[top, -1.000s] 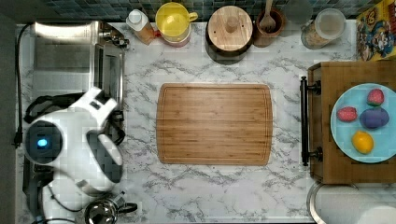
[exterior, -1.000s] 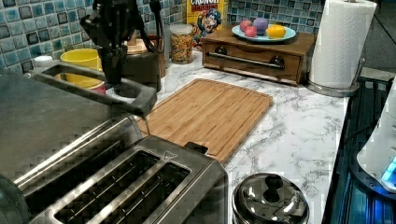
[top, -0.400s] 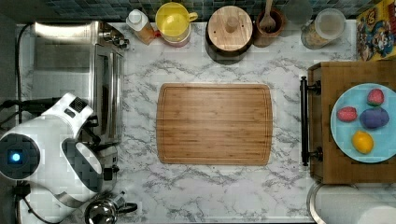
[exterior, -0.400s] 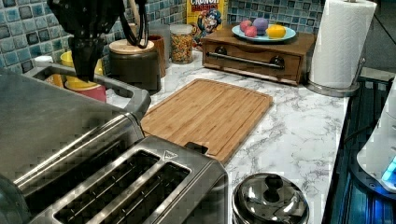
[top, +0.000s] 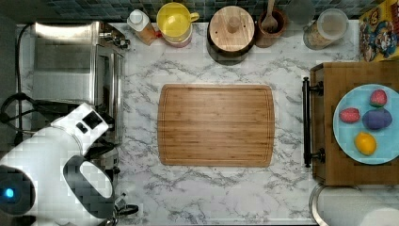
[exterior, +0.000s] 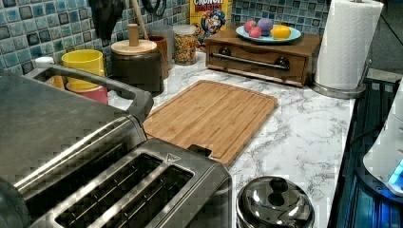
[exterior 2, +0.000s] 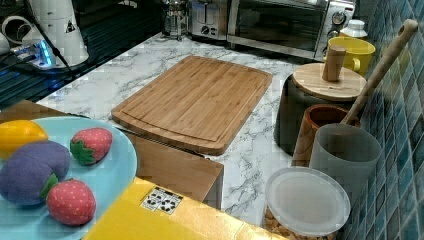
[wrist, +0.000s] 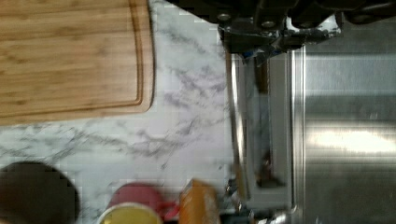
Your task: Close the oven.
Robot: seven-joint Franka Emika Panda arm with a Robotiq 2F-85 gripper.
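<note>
Black claw (wrist: pixel 280 25) hangs over the oven (top: pixel 75 75), just above the door's bar handle (wrist: pixel 236 121); fingers are essentially together. White arm (top: pixel 56 160) sits at the top view's lower left, overlapping the oven's near end.

Oven is at the top view's left edge of the marble tabletop (top: pixel 221 197). Door looks up against the body: the right view shows the glass front (exterior 2: pixel 280 22) upright with knobs beside it. In the left view the handle (exterior: pixel 95 83) runs along the oven's top front edge.

Two-slot toaster (exterior: pixel 138 190) stands just beside the oven, with a steel lidded pot (exterior: pixel 275 204) next to it.

Bamboo cutting board (top: pixel 216 125) lies flat mid-tabletop, well apart from the oven.

Along the tiled wall: yellow mug (top: pixel 175 21), dark canister with wooden lid (top: pixel 230 30), utensil crock (top: pixel 272 21).

Wooden drawer box (top: pixel 329 127) at the top view's right carries a blue plate (top: pixel 346 136) of toy fruit.
</note>
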